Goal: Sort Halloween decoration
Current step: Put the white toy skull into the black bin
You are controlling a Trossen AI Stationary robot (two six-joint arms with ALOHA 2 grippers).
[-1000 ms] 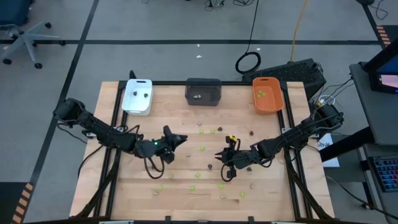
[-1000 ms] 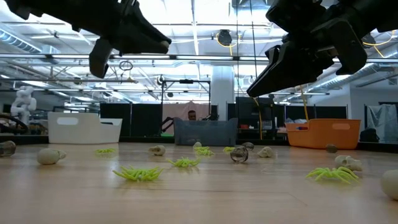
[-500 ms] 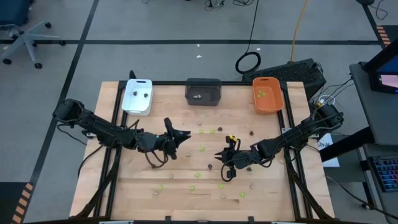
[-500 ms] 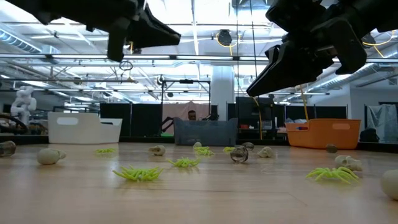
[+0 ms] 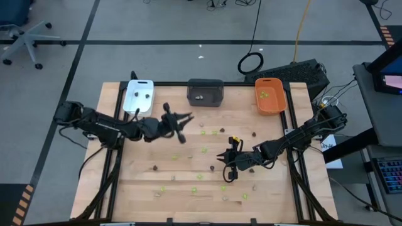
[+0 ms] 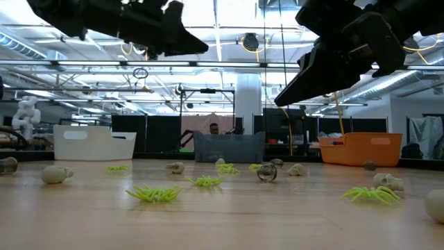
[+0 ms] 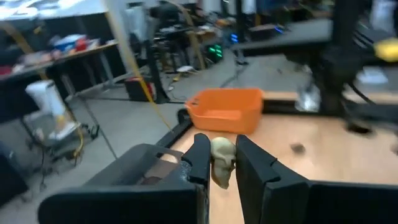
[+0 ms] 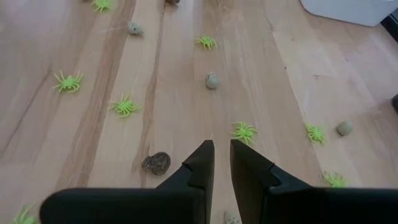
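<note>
Left gripper [image 7: 216, 163]: clamps a pale skull piece [image 7: 221, 160] above the table; a thin grip, so it may slip before the dark grey tray [image 5: 205, 92].
Right gripper [image 8: 221, 163]: fingers nearly together, empty, above green spiders [image 8: 244, 131].

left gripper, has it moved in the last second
Yes. In the high view the left gripper, shut on a pale skull, has swung toward the dark grey tray.

1 camera overhead, 1 level at the table [image 5: 125, 188], 2 wrist cameras; all share its top

lime green spiders [image 8: 124, 106], orange tray [image 5: 270, 95]
</note>
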